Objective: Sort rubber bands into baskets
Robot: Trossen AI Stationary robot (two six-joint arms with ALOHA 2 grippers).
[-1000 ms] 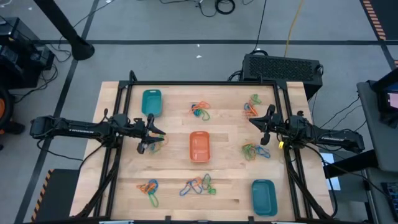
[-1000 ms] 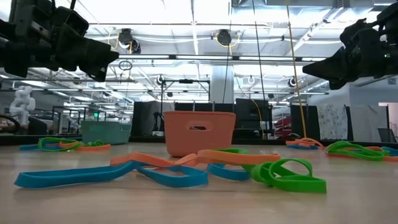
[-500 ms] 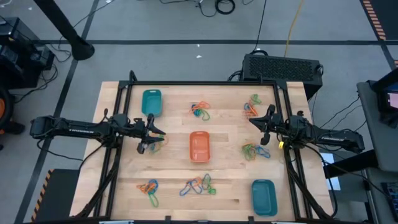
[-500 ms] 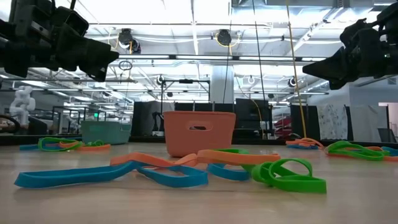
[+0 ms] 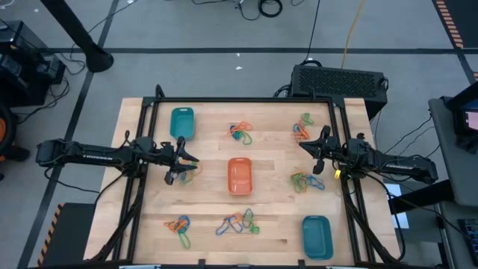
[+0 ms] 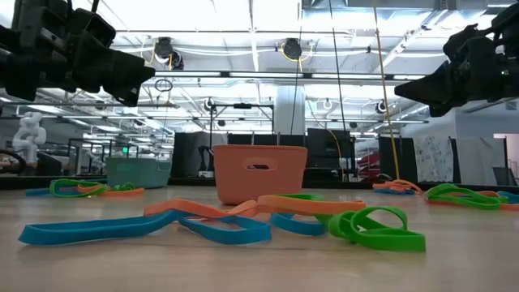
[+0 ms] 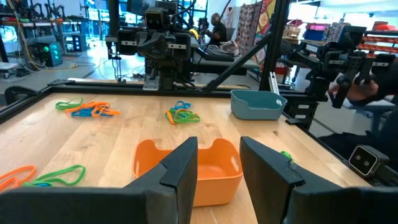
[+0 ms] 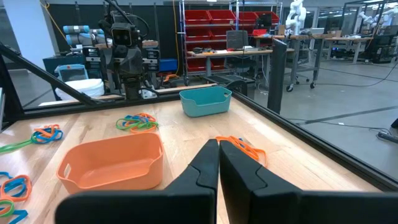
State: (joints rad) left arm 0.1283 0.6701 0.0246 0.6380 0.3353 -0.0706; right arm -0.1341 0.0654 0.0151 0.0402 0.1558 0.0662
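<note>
From above, the rubber bands [image 5: 239, 134] lie in tangled clumps too small to count singly. In the low view, the orange basket [image 6: 259, 173] hides the table behind it, and both arms are cut off by the upper edge.

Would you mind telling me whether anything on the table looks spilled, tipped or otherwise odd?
Nothing stands out. The orange basket and both teal baskets sit upright, and the rubber bands lie in loose clusters on the table, unsorted.
</note>
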